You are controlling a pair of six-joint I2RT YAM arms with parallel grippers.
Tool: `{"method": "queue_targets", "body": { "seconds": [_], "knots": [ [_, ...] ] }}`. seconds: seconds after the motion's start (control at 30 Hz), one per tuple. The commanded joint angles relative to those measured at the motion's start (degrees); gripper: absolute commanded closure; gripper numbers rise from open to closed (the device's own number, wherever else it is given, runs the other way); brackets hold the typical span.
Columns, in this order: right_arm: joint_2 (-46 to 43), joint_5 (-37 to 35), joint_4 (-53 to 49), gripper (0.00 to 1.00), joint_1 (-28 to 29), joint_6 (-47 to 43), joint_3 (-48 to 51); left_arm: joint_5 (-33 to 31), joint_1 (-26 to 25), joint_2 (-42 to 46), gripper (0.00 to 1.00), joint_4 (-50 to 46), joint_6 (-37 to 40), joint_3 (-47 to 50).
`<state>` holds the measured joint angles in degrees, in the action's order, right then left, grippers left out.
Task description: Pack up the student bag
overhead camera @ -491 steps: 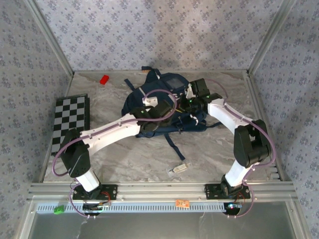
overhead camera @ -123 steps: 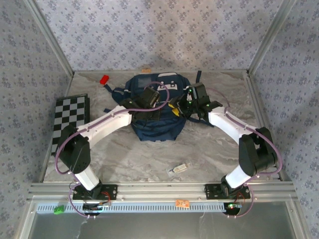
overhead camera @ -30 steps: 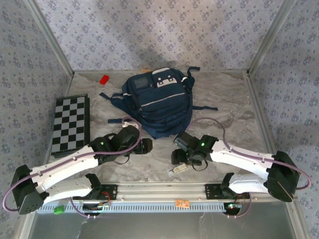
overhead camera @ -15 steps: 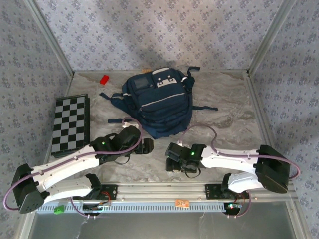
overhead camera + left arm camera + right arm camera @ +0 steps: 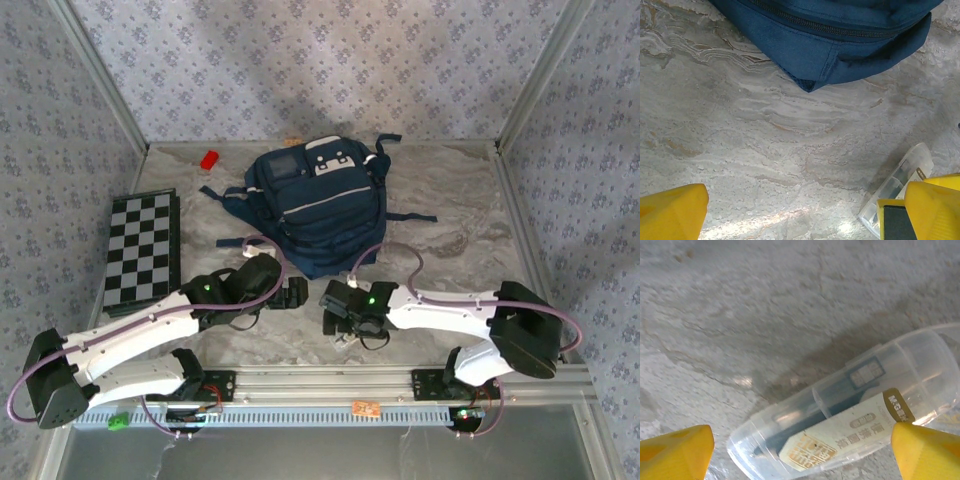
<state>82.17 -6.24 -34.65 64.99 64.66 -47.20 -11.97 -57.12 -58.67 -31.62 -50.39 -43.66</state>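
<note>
The student bag point(image 5: 312, 205), navy with white patches, lies closed at the back middle of the table; its lower edge point(image 5: 840, 35) shows in the left wrist view. A clear plastic case point(image 5: 840, 415) with a dark insert and a printed label lies on the table near the front. My right gripper point(image 5: 335, 320) hangs open right over it, a yellow finger on each side point(image 5: 802, 455). My left gripper point(image 5: 295, 293) is open above bare table point(image 5: 800, 215), just left of the case point(image 5: 900, 182) and short of the bag.
A black-and-white checkerboard point(image 5: 140, 245) lies along the left edge. A small red block point(image 5: 209, 159) sits at the back left. The bag's dark straps point(image 5: 405, 216) trail to the left and right. Metal frame posts and the front rail point(image 5: 320, 380) border the table.
Both arms have drawn back from the bag to the front of the table. Over the last second my right gripper slid left onto the clear case; the left arm stayed put.
</note>
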Motion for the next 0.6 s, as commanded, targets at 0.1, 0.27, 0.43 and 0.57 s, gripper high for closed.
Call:
{"method": "queue_targets", "body": {
  "seconds": [0.1, 0.27, 0.43, 0.57],
  "knots": [
    [-0.8, -4.9, -8.0, 0.06, 1.3, -0.1, -3.1, -0.9, 0.6, 2.1, 0.0, -1.1, 2.3, 0.3],
    [-1.1, -4.7, -9.8, 0.05, 5.5, 7.2, 0.0, 1.9, 1.4, 2.4, 0.0, -0.7, 4.3, 0.4],
    [3.1, -6.8, -9.9, 0.02, 7.5, 9.8, -1.9, 3.9, 1.8, 1.0, 0.0, 0.0, 7.5, 0.4],
    [5.5, -6.4, -3.8, 0.0, 6.8, 8.9, -2.2, 3.7, 2.1, 0.8, 0.0, -0.8, 7.8, 0.2]
  ]
}}
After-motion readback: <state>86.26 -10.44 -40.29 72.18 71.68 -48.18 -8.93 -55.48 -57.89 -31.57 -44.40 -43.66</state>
